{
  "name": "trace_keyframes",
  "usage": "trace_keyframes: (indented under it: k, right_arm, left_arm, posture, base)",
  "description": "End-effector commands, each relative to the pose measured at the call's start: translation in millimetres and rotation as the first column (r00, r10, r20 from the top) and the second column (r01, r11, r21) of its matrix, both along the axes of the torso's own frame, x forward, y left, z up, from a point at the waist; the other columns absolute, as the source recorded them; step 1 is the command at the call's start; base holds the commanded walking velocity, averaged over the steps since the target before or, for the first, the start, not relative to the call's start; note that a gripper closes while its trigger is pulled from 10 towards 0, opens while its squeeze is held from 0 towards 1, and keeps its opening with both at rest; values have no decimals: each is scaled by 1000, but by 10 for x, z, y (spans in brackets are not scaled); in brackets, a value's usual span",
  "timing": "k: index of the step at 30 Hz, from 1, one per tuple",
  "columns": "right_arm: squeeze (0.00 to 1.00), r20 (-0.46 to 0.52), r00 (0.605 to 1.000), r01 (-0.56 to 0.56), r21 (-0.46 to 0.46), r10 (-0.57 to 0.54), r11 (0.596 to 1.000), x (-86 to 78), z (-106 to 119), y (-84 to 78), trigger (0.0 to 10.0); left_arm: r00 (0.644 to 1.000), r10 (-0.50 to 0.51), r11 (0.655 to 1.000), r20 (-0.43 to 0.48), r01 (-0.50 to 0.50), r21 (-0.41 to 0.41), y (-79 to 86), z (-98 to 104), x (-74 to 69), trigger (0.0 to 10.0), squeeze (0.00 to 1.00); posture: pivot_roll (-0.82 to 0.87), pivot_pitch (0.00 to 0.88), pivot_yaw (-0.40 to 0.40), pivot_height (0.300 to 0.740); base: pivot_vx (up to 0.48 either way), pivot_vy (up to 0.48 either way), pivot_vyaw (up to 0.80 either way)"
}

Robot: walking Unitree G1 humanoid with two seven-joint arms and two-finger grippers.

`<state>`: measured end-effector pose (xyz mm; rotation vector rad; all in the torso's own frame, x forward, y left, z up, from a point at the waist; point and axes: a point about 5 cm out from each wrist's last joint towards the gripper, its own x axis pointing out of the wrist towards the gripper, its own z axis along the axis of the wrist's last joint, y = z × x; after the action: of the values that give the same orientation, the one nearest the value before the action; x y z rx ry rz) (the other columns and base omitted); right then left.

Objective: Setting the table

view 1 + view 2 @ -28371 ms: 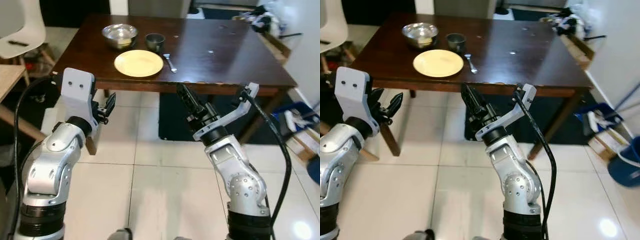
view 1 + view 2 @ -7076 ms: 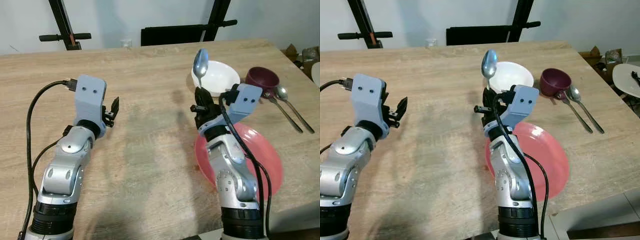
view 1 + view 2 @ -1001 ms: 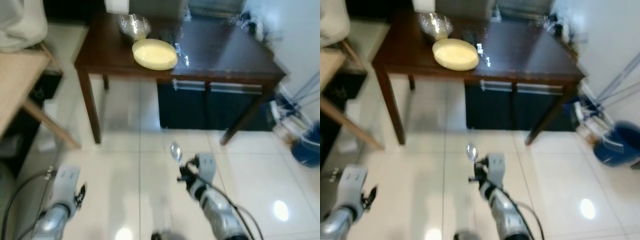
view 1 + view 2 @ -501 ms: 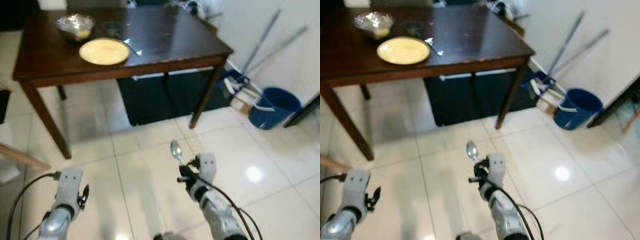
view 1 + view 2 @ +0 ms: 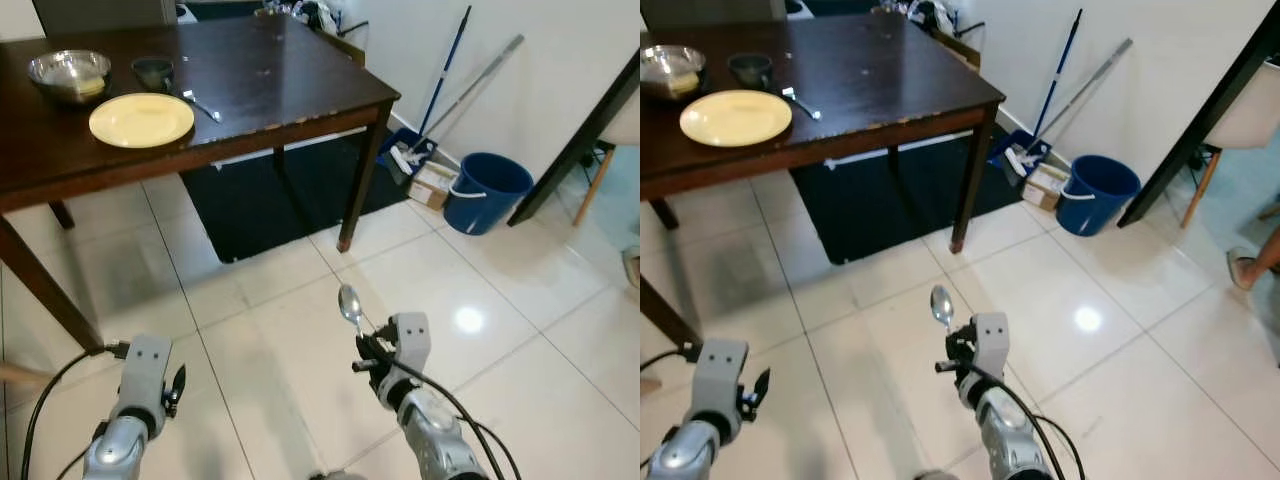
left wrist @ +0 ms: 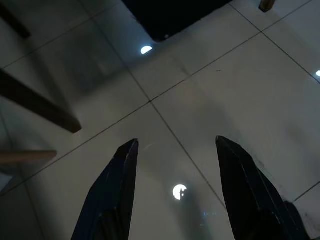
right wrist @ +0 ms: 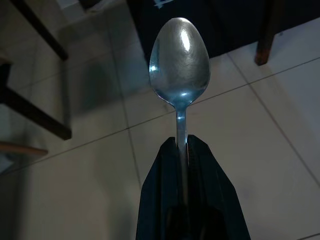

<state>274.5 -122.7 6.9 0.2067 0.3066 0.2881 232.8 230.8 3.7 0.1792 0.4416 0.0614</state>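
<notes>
My right gripper (image 5: 366, 349) is shut on a metal spoon (image 5: 350, 303) that points forward, nearly level, low over the tiled floor; the right wrist view shows the spoon (image 7: 180, 65) pinched between the black fingers (image 7: 210, 185). My left gripper (image 6: 177, 150) hangs open over the floor tiles with nothing between its fingers. Far ahead at the upper left stands a dark wooden table (image 5: 290, 75) with a yellow plate (image 5: 141, 119), a steel bowl (image 5: 69, 72), a dark cup (image 5: 153, 71) and a fork (image 5: 201, 105) beside the plate.
A dark rug (image 5: 290, 190) lies under the table. At the right wall stand a blue bucket (image 5: 487, 191), mop handles (image 5: 455, 55) and a small box (image 5: 432, 182). A black post (image 5: 585, 125) and a chair leg (image 5: 588, 183) are at far right. A person's foot (image 5: 1247, 268) shows at the right edge.
The camera has swung rightward, so the table sits further left and closer. The spoon stays in my right gripper. Both arms keep their low pose.
</notes>
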Motion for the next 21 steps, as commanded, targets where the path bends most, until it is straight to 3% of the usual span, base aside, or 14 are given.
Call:
trace_keyframes:
  k: [1,9,13,15,16,20,21]
  right_arm:
    - [0,15,1000,-4,-1,4,1000,8,13,1,10000]
    - [0,33,999,-1,13,0,1000,17,33,0,10000]
    - [0,75,997,-9,14,8,1000,50,108,8,10000]
    - [0,135,991,-6,12,5,1000,107,238,-19,10000]
    - [0,135,991,-6,12,5,1000,107,238,-19,10000]
    - [0,291,956,23,56,-38,998,265,655,-102,10000]
    - [0,291,956,23,56,-38,998,265,655,-102,10000]
  left_arm:
    - [1000,-3,1000,-13,3,7,-10,-37,-31,10000,47]
    - [1000,-10,1000,-10,11,18,-15,-36,-20,10000,47]
    - [999,-9,998,34,7,62,12,19,7,10000,43]
    - [991,-7,996,134,-6,94,39,225,95,10000,43]
    - [991,-7,996,134,-6,94,39,225,95,10000,43]
    - [937,-7,992,349,-36,118,92,786,306,10000,43]
    - [937,-7,992,349,-36,118,92,786,306,10000,43]
  posture:
    - [-66,33,-9,740]
    - [-70,33,-6,740]
    - [-69,34,-6,740]
    - [-69,34,-6,740]
    - [-69,34,-6,740]
    - [-69,44,-6,740]
    - [-69,44,-6,740]
  base:
    - [480,0,0]
    - [480,0,0]
    - [480,0,0]
    - [480,0,0]
    - [480,0,0]
    - [480,0,0]
    - [480,0,0]
